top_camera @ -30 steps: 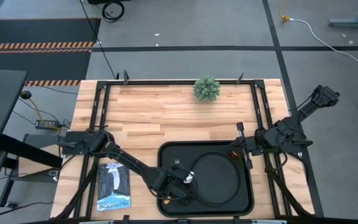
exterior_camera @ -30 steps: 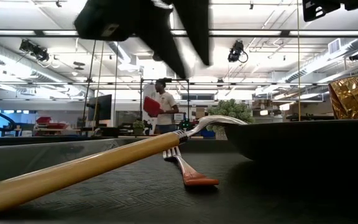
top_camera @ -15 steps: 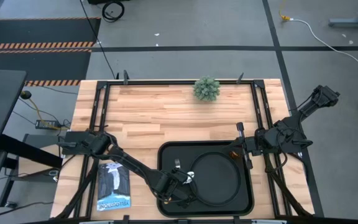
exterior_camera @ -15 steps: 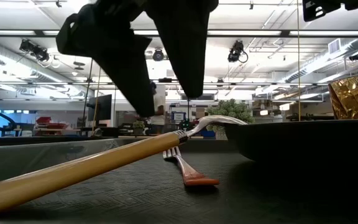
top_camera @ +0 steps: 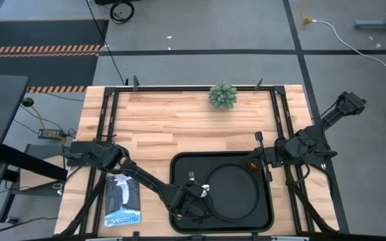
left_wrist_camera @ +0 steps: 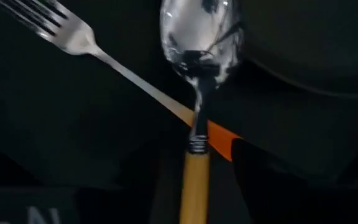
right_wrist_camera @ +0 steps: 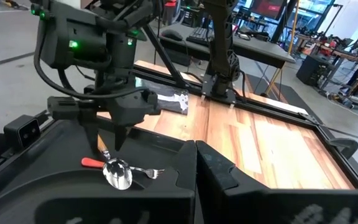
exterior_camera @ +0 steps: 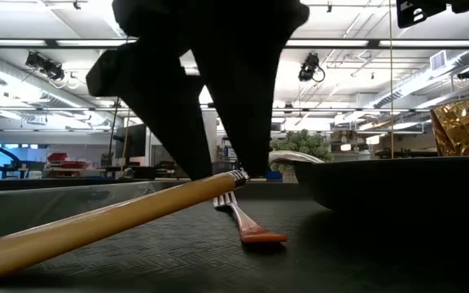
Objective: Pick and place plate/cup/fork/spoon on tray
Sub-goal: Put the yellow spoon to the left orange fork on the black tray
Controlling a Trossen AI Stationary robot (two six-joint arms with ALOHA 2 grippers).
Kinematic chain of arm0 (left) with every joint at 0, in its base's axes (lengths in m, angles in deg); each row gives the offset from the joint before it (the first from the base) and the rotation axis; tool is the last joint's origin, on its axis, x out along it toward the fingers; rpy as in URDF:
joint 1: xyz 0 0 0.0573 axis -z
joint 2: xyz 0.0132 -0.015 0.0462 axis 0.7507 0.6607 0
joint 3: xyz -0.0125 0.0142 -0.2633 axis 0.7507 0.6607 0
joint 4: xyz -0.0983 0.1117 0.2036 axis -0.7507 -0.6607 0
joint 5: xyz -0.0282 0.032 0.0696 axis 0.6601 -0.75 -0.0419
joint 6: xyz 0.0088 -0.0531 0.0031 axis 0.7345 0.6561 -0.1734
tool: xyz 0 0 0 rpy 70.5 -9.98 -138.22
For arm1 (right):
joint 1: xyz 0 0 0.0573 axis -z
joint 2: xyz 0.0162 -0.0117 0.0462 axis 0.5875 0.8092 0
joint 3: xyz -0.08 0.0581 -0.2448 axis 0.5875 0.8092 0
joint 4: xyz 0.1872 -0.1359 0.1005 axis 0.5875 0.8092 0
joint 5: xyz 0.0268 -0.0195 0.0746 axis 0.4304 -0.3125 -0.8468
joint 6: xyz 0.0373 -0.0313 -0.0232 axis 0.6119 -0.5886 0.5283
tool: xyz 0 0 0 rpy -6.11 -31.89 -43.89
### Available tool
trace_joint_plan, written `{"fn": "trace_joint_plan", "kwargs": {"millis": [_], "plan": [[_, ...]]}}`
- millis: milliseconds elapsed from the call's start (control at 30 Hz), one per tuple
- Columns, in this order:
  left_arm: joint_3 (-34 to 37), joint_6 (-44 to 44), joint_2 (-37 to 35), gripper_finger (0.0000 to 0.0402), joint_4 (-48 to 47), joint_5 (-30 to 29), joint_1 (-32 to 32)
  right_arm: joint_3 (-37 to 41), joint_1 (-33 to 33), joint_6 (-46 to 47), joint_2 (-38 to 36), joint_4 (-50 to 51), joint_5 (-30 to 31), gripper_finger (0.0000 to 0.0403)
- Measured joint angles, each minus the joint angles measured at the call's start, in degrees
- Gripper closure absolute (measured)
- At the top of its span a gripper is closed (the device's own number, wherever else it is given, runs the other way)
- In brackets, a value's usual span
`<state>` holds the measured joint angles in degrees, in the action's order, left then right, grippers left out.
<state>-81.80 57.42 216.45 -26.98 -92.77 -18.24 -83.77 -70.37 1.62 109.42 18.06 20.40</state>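
A pale wooden counter (top_camera: 179,124) is seen from straight above, with a robot arm at each side. At the far left lies a printed booklet (top_camera: 122,199), and a small green plant (top_camera: 223,95) sits at the far edge; neither belongs to the job.

The left gripper (top_camera: 194,202) hangs over the left part of the black rectangular tray (top_camera: 268,217), its fingers about half open and grasping nothing. In the low view they straddle the spoon (exterior_camera: 112,218) where the yellow handle meets the silver neck. The spoon rests on the tray floor, its bowl leaning against the rim of the round black plate (top_camera: 236,191), and it crosses over the fork (left_wrist_camera: 61,34), which also lies flat on the tray.

The plate sits in the right part of the tray. The amber cup (exterior_camera: 464,124) stands on the tray's far right corner, beside the right gripper (top_camera: 259,161), which waits at the tray's right edge; its fingers are shut.

All four items appear to be on the tray, so the task looks essentially finished; yet the left gripper is still coming down around the spoon, seemingly to grasp it.
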Motion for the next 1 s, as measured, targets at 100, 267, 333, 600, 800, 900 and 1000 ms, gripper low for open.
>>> {"fn": "trace_joint_plan", "kwargs": {"millis": [100,267,333,600,800,900,1000], "plan": [[-0.07,-0.62,0.51,0.0204,1.14,-0.78,-0.12,0.00,0.00,0.00,0.00,-0.04,-0.01,0.0396],[-0.01,-1.65,0.82,0.0219,1.28,-1.12,-0.32,0.00,0.00,0.02,0.22,-0.40,-0.02,0.0396],[-0.01,-1.69,0.82,0.0228,1.25,-1.15,-0.34,0.00,0.00,0.01,0.35,-0.21,-0.02,0.0396],[-0.01,-2.19,0.82,0.0287,0.56,-1.15,-0.34,0.00,0.00,0.00,0.37,-0.46,-0.02,0.0396],[-0.01,-2.34,0.82,0.0339,0.54,-1.15,-0.45,0.00,-0.02,-0.02,0.37,-0.57,-0.02,0.0396],[-0.01,-2.32,0.82,0.0356,0.54,-1.15,-0.47,-0.02,-0.02,-0.02,0.37,-0.62,-0.02,0.0396],[-0.01,-2.29,0.82,0.0358,0.54,-1.16,-0.50,0.00,-0.02,-0.10,0.37,-0.76,-0.02,0.0396]]}}
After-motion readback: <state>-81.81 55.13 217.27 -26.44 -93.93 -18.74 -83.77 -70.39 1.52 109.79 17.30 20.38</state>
